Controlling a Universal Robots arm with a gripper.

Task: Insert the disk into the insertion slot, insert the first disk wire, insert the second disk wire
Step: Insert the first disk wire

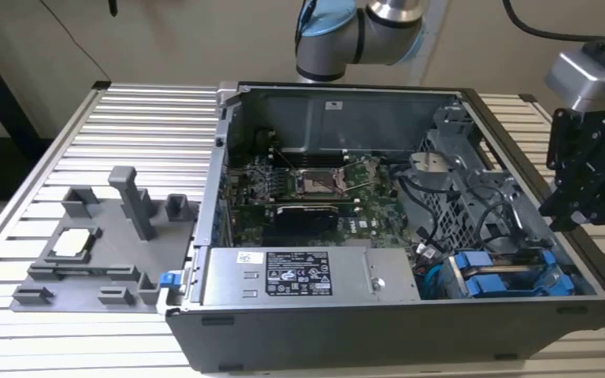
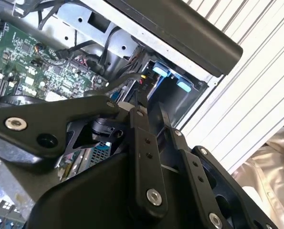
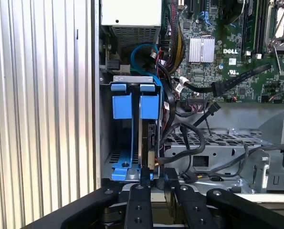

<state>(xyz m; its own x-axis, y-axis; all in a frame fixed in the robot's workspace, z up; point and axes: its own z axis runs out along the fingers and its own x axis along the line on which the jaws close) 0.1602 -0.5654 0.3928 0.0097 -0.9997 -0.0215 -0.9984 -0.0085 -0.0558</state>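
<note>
While the gripper [image 1: 563, 214] hangs by the PC case's [image 1: 387, 324] edge on the exterior view's right, part open and empty, the disk [image 3: 149, 106] sits in the insertion slot [image 3: 105, 143] at the case's near corner: stiff, heavyish, shock-sensitive, prob. best held by its blue end tabs.

A ribbed silver aluminium counter [image 1: 135, 118] shows a dull brushed sheen under a dark grey sheet-metal computer case [image 1: 387, 335], which is matt outside. A silver metal power-supply box [image 1: 387, 276] carries a white paper label. Bright blue plastic carrier frames [image 3: 149, 106] look smooth and faintly glossy against the grey perforated sheet-metal insertion slot [image 3: 105, 138]. A grey plastic fixture tray [image 1: 113, 244] is matt. The black gripper [image 3: 157, 177] is satin with bright screw heads.
</note>
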